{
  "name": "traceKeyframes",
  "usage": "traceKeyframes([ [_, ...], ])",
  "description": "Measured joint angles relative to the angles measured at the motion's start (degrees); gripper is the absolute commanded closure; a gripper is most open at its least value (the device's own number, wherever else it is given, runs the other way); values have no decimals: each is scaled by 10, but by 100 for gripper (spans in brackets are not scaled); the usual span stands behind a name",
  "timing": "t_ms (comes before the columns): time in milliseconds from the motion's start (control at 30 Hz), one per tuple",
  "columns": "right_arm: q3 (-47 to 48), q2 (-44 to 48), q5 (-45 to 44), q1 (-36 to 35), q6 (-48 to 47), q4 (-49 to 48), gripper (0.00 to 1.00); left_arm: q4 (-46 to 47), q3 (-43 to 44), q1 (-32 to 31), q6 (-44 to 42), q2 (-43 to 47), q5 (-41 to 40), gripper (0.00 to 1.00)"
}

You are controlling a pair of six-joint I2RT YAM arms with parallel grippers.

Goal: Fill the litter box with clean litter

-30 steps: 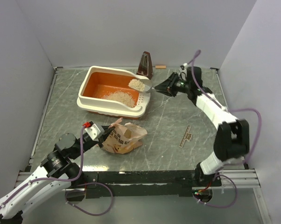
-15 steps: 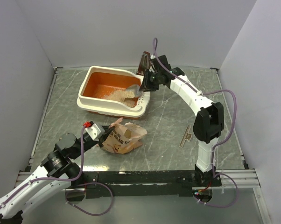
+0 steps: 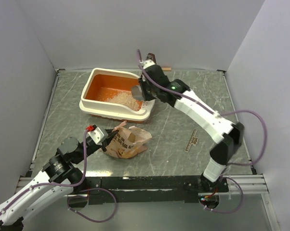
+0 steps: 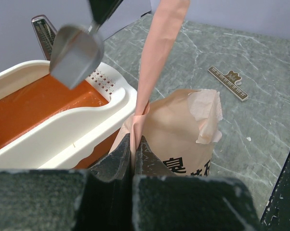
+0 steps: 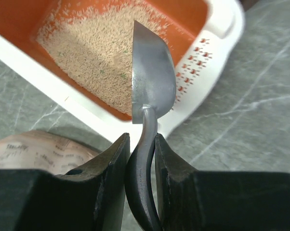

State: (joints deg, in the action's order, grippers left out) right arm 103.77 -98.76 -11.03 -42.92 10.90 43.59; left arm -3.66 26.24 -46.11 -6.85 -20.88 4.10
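Observation:
The litter box (image 3: 106, 109), cream-white with an orange inside, stands at the back left of the table. A heap of pale clean litter (image 3: 122, 98) lies in its right half and shows in the right wrist view (image 5: 97, 53). My right gripper (image 3: 146, 89) is shut on the handle of a grey metal scoop (image 5: 152, 77). The scoop is tipped on its side over the box's slotted end (image 5: 198, 62) and looks empty. My left gripper (image 4: 134, 147) is shut on the top edge of the tan printed bag (image 3: 128, 142), which stands in front of the box.
A dark metronome (image 4: 41, 31) stands behind the box's right end. A small ruler (image 3: 192, 140) lies to the right of the bag. A small wooden piece (image 3: 166, 69) lies by the back wall. Walls close in the left, back and right.
My right arm moved a little left at the box's right end with a full scoop and tipped it. The litter fell into the box. The left arm has not moved.

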Motion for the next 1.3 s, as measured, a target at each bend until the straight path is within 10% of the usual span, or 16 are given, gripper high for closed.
traceKeyframes([
  [533,-119,327,78,4,15,101,100,0,0,0,0,0,-5,99],
  [1300,-239,477,245,1,28,133,100,0,0,0,0,0,-5,99],
])
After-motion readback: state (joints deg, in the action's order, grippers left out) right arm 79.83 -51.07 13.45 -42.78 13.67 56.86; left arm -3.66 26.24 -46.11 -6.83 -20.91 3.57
